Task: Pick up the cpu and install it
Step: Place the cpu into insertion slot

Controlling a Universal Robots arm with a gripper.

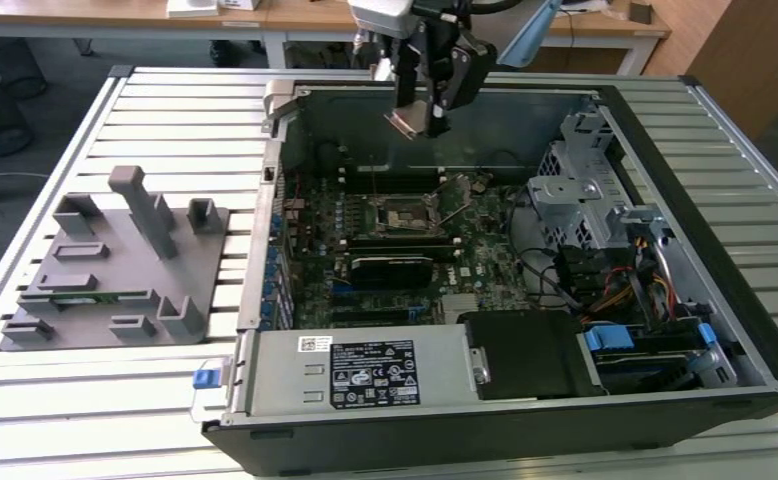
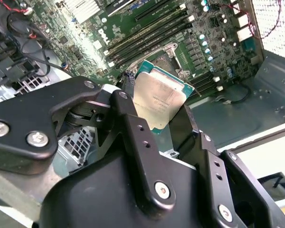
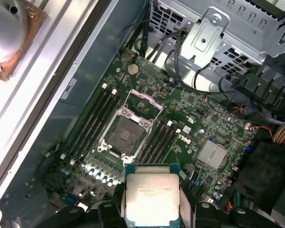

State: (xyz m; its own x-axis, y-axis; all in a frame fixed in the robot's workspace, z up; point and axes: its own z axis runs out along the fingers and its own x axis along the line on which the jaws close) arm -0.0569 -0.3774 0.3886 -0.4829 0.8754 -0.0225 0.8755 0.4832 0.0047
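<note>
The claw (image 2: 156, 116) is gripping the cpu (image 3: 152, 199) by two opposite edges between its fingers, with the open socket (image 3: 126, 134) lying well below. The chip is looking tilted in the grip, so it is risking a skewed landing and bent pins. It is showing a silvery square lid with a green rim.

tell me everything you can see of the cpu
The small flat square cpu has a silvery-white metal top with faint print and a teal-green rim. The black pincer clamps two opposite edges, holding it in the air above the open computer case, over the green motherboard, apart from the empty dark socket.
</note>
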